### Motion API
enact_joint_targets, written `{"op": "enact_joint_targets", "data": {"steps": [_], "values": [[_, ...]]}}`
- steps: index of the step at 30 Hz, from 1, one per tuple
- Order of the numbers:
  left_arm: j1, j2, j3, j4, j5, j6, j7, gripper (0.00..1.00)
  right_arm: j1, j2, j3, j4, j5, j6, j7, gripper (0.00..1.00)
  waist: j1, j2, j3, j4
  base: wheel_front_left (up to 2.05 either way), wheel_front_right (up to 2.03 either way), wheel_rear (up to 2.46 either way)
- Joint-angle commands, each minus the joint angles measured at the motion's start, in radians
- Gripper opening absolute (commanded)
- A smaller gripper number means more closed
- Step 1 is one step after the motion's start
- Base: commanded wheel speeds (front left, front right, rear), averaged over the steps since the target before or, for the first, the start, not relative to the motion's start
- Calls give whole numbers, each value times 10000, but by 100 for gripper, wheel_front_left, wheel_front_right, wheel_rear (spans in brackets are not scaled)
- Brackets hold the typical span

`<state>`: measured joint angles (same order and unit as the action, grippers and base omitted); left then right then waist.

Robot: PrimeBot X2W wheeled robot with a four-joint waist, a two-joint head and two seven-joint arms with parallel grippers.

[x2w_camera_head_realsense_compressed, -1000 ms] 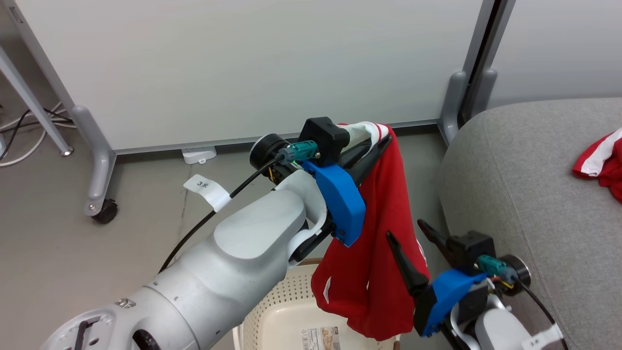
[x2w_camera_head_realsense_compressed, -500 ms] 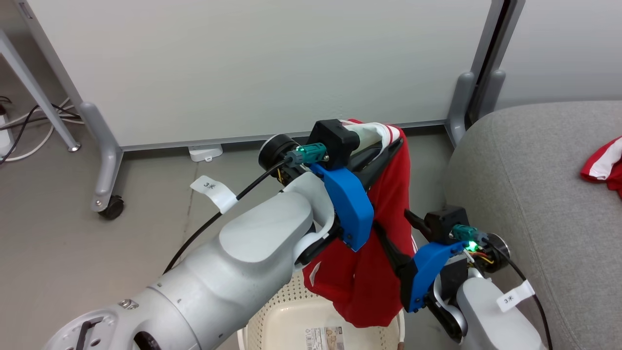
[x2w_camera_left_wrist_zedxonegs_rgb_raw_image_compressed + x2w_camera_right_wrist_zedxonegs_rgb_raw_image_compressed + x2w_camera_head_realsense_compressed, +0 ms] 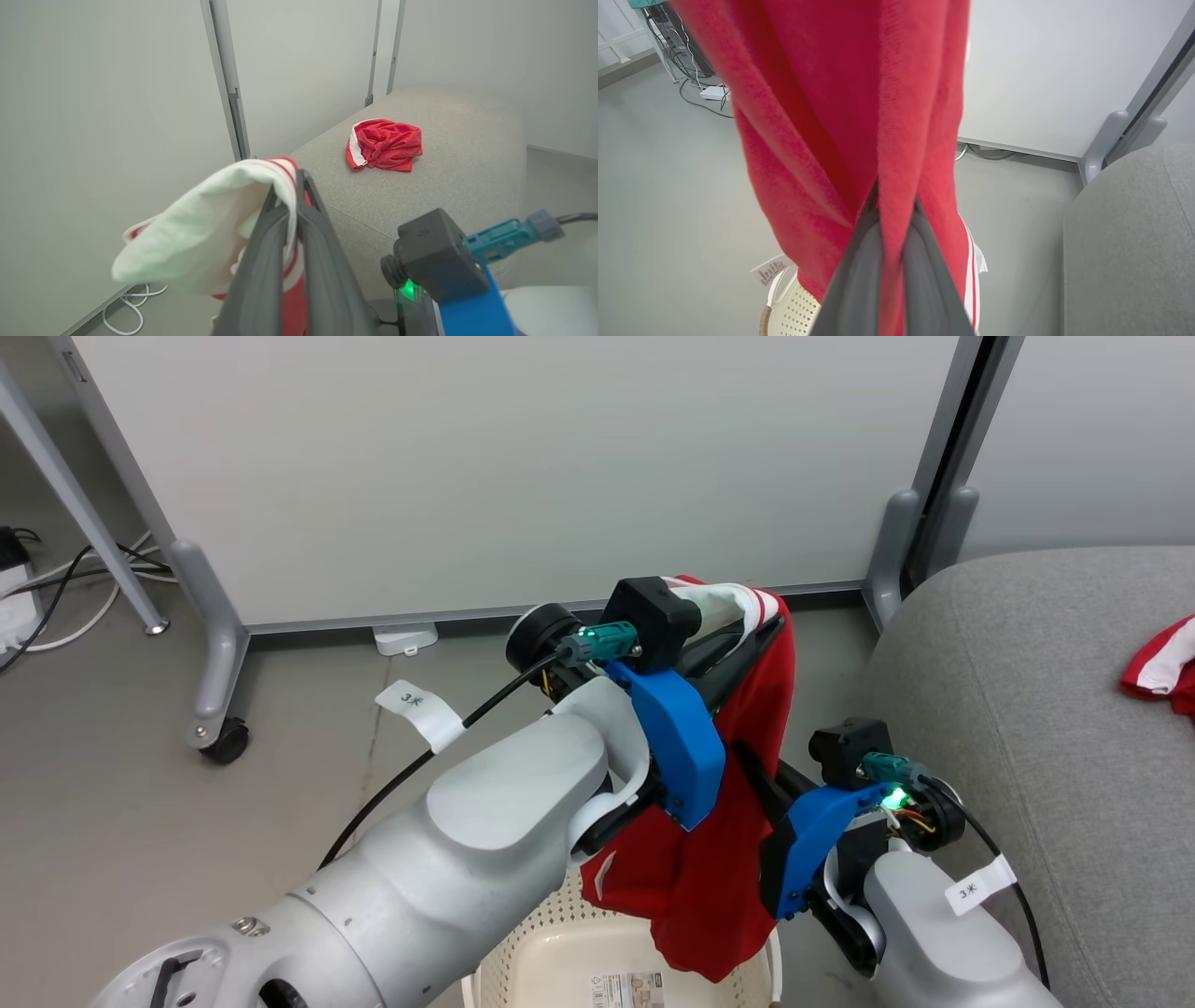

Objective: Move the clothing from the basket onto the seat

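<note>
Carrying, two-handed: one red sports garment with white striped trim [image 3: 709,887], hanging with its hem low over the small cream perforated plastic basket with a brown rim [image 3: 523,933] at the near edge. Upper hold: left gripper [image 3: 767,627], fingers pressed together on the white trim at the top of the cloth. Lower hold, further right: right gripper [image 3: 752,761], pinching a fold of the red fabric. Far right: large grey fabric seat cushion [image 3: 1027,709], bearing a second red-and-white garment [image 3: 1162,663]. Handling, as judged: hold the right pinch firm while the left gripper opens and lets go of the trim, raise until the hem clears the rim, swing the cloth right, lower onto bare cushion, then release. Views: the left wrist view gives the trim nipped between its fingers [image 3: 261,242] and the second garment whole and crumpled, where the head view catches an edge; the right wrist view gives the pinched fold, which the head view buries in cloth.
</note>
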<state>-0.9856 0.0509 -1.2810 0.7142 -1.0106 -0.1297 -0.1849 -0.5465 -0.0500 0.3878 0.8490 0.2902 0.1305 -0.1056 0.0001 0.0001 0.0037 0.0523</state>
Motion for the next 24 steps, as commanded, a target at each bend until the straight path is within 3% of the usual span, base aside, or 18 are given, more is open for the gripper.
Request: {"op": "enact_joint_targets", "data": {"steps": [1, 13, 15, 18, 21, 22, 24], "values": [[51, -5, -16, 52, 44, -7, -27, 0, -218, -8, 64, 122, 120, 5, -137, 0, -1, -1, -15, -23, 0, 0, 0], [98, -5, -17, 168, -11, -7, 2, 0, -470, -8, 334, 715, 462, 5, -593, 0, -1, -1, -27, -137, 0, 0, 0], [118, -5, -17, 180, -20, -7, 11, 29, -518, -8, 378, 803, 492, 5, -661, 0, -1, -1, -23, -148, 0, 0, 0], [132, -6, -17, 193, -45, -7, 28, 49, -587, -8, 439, 921, 554, 5, -722, 0, -1, -1, -28, -155, 0, 0, 0], [164, -6, -17, 218, -62, -8, 29, 93, -608, -8, 477, 1030, 635, 5, -782, 0, -1, -1, -36, -151, 0, 0, 0], [176, -6, -17, 239, -69, -8, 29, 100, -618, -8, 483, 1058, 654, 3, -811, 0, -1, -1, -38, -153, 0, 0, 0], [187, -4, -17, 290, -90, -8, 23, 100, -648, -8, 483, 1124, 698, 3, -854, 0, -1, -1, -38, -160, 0, 0, 0]]}}
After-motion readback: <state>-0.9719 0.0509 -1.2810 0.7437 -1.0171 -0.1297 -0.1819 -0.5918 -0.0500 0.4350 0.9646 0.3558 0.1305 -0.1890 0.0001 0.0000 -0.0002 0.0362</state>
